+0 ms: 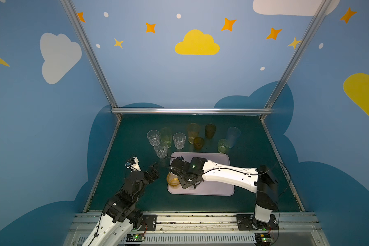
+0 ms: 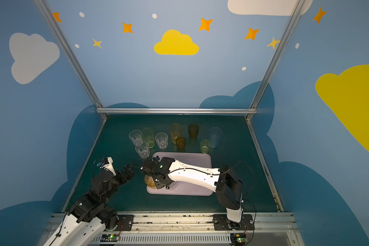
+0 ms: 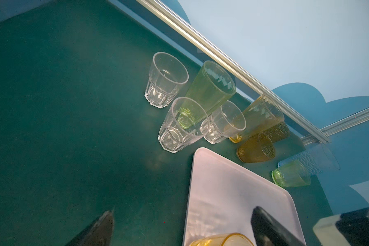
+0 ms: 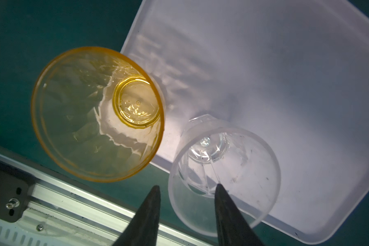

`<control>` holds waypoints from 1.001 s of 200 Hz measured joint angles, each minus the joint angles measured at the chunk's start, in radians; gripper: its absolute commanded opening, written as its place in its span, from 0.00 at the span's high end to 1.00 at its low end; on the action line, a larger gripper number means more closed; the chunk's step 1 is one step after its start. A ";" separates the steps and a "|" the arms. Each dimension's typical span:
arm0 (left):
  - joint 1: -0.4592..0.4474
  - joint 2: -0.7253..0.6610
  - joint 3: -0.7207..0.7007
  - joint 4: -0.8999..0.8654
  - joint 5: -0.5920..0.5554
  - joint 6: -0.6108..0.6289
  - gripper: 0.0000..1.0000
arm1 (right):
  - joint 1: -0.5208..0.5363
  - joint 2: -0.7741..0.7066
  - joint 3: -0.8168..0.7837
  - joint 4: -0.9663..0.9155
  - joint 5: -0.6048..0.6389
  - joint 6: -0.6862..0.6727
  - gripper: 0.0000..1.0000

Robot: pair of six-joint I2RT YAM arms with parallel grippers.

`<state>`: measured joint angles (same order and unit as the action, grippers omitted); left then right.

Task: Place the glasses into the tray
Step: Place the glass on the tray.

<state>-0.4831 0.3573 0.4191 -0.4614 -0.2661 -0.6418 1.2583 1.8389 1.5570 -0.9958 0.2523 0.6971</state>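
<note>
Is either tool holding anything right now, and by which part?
Nothing is held. The right tool straddles the clear glass at its rim, jaws apart, not clamping. The left tool is open and empty.

High tops, near wrists share tray [image 1: 217,157]

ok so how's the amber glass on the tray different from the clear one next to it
The amber glass is orange-tinted; the clear glass is colourless. The amber glass stands near a corner of the tray, the clear glass beside it along the same edge. The right gripper straddles the clear glass's rim with jaws apart; nothing touches the amber glass. Both are see-through, upright and mouth up on the tray.
</note>
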 measured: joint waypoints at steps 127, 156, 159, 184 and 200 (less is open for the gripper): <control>0.003 0.252 0.116 0.079 0.048 0.024 0.00 | -0.139 -0.222 -0.049 -0.034 0.136 0.029 0.13; 0.018 0.321 0.157 0.085 0.048 0.043 0.00 | -0.201 -0.325 -0.150 0.020 0.127 -0.002 0.13; 0.021 0.330 0.162 0.085 0.048 0.043 0.00 | -0.208 -0.339 -0.163 0.029 0.122 -0.006 0.13; 0.060 0.411 0.218 0.084 0.053 0.052 0.00 | -0.274 -0.447 -0.272 0.112 0.080 -0.051 0.13; 0.090 0.452 0.251 0.084 0.057 0.058 0.00 | -0.309 -0.510 -0.335 0.168 0.053 -0.084 0.12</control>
<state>-0.3935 0.8097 0.6697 -0.3771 -0.2089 -0.5842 0.9489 1.3293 1.2221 -0.8276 0.3050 0.6132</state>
